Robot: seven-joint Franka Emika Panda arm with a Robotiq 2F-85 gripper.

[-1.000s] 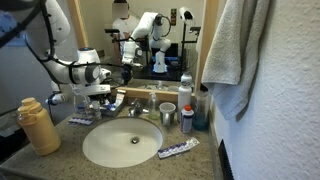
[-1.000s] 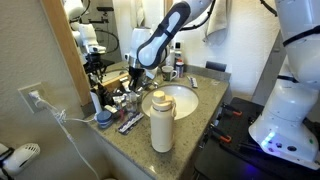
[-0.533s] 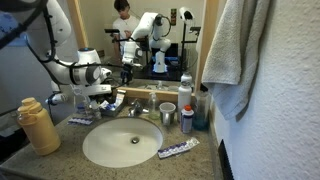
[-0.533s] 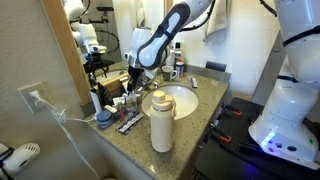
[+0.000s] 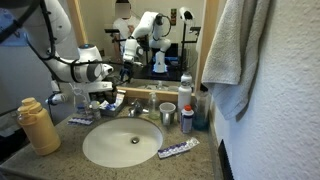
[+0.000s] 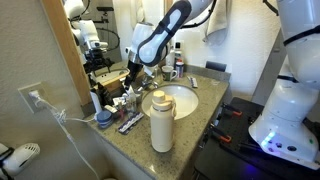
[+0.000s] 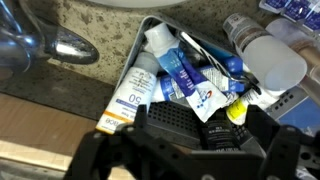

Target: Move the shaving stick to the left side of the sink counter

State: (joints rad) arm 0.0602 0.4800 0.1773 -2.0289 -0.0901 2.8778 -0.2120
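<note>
My gripper (image 7: pixel 216 138) hangs low over a tray (image 7: pixel 150 30) crammed with tubes and small bottles, its jaws spread wide. Between the black fingers (image 7: pixel 172 122) lies a slim black stick with pale lettering (image 7: pixel 218 122), seemingly the shaving stick, resting among the tubes with neither pad visibly touching it. In both exterior views the gripper (image 5: pixel 100 92) (image 6: pixel 130 85) is at the back of the speckled sink counter (image 5: pixel 205 152) (image 6: pixel 130 152), beside the chrome tap (image 5: pixel 135 108); the stick is too small to make out there.
White basin (image 5: pixel 122 142) (image 6: pixel 180 100) takes the counter's middle. A mustard bottle (image 5: pixel 38 125) (image 6: pixel 160 120) stands at one end. A cup (image 5: pixel 167 113), bottles (image 5: pixel 186 95) and a flat blue-and-white strip (image 5: pixel 177 150) crowd the other end. Mirror behind, towel (image 5: pixel 235 50) hanging nearby.
The jaws have gone from shut to wide open over the tray. The arm has hardly moved, lifting only slightly.
</note>
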